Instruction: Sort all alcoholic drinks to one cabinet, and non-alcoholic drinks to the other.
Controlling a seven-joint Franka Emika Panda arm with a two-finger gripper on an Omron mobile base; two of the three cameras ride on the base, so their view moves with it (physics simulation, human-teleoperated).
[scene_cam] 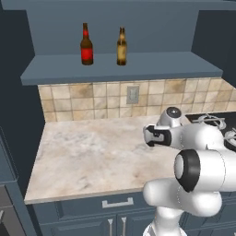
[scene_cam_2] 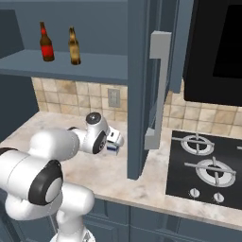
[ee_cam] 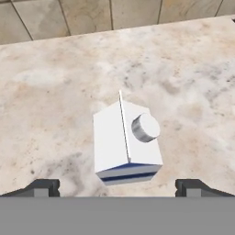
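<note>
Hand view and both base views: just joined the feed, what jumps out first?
A white carton with a round cap and blue stripes stands on the marble counter, right below the open gripper. Up on the open cabinet shelf, the red-label beer bottle and tan-label beer bottle stand upright side by side, slightly apart. To the right, a cabinet door hangs open beside the stove.
</note>
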